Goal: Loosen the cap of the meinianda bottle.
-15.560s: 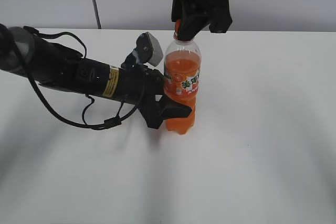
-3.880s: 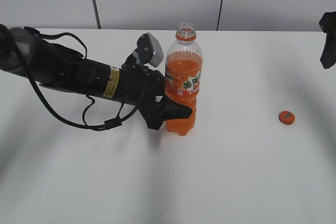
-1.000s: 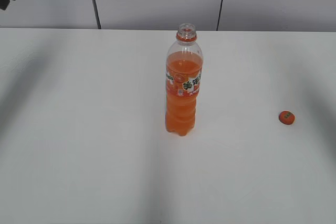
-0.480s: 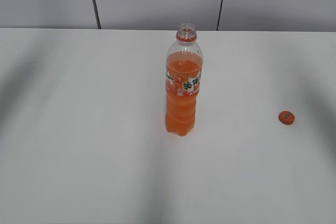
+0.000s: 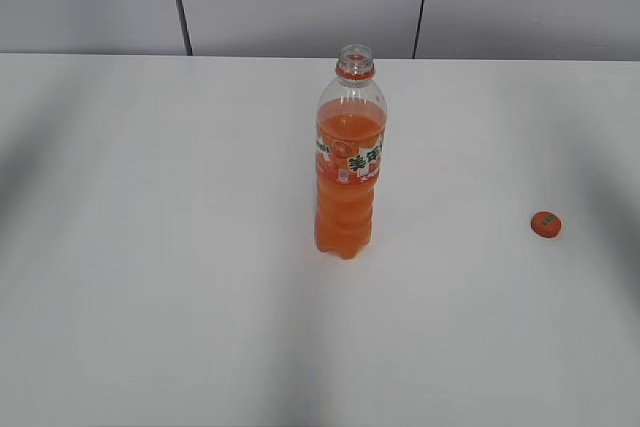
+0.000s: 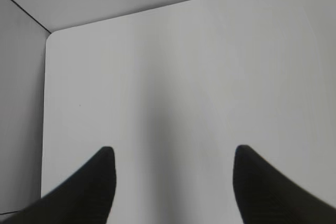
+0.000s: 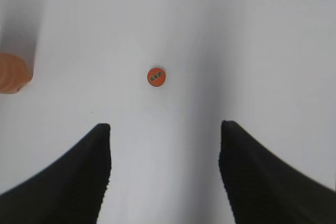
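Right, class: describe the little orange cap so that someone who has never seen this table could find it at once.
Start at the white table and find the tall meinianda bottle of orange soda standing open near its middle. Look well to its right, out on the open table top: the cap lies there alone, a small flat orange disc with a dark mark on top.

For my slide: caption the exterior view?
Uncapped clear plastic orange-soda bottle stands upright; small round orange cap lies apart on white table.

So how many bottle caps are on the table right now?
1. The cap lies flat on the table, well right of the uncapped bottle; the right wrist view shows the same one. None seems hidden.
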Motion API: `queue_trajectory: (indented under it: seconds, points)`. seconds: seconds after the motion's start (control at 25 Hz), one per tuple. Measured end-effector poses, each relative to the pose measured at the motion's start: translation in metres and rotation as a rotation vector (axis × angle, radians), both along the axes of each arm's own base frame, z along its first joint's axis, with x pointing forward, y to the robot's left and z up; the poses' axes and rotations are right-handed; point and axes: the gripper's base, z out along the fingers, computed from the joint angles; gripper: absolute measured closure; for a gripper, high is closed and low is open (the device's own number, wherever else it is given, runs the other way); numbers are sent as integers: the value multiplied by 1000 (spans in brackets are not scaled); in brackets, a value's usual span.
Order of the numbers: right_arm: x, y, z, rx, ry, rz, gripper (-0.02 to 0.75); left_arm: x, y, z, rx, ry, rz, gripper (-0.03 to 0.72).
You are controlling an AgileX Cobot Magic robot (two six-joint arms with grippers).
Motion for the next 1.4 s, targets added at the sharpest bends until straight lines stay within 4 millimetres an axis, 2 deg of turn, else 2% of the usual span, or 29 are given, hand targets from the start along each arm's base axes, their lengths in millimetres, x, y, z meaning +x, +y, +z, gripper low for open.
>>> queue_trajectory:
  seconds: [0.16,0.44,0.56,0.84,1.04,1.2,1.4]
  points:
    - [-12,-1,11,3,-42,0,256,-18,0,-4,-11,4,-5,252]
    - [-34,-2,27,8,-116,0,257,-55,-1,-42,-44,108,-18,252]
    - [-42,-3,28,9,-124,0,257,-72,0,-63,-42,162,-18,252]
    - [-61,-4,12,8,-92,1,257,-114,2,-96,-48,213,-19,252]
    - [-78,-5,-2,7,-74,0,257,-152,3,-103,-62,145,-26,253]
    - [-92,-6,-13,9,-79,0,257,-174,2,-110,-86,105,-35,252]
    - [-109,-8,-35,7,-76,-1,257,-200,3,-112,-96,21,-41,252]
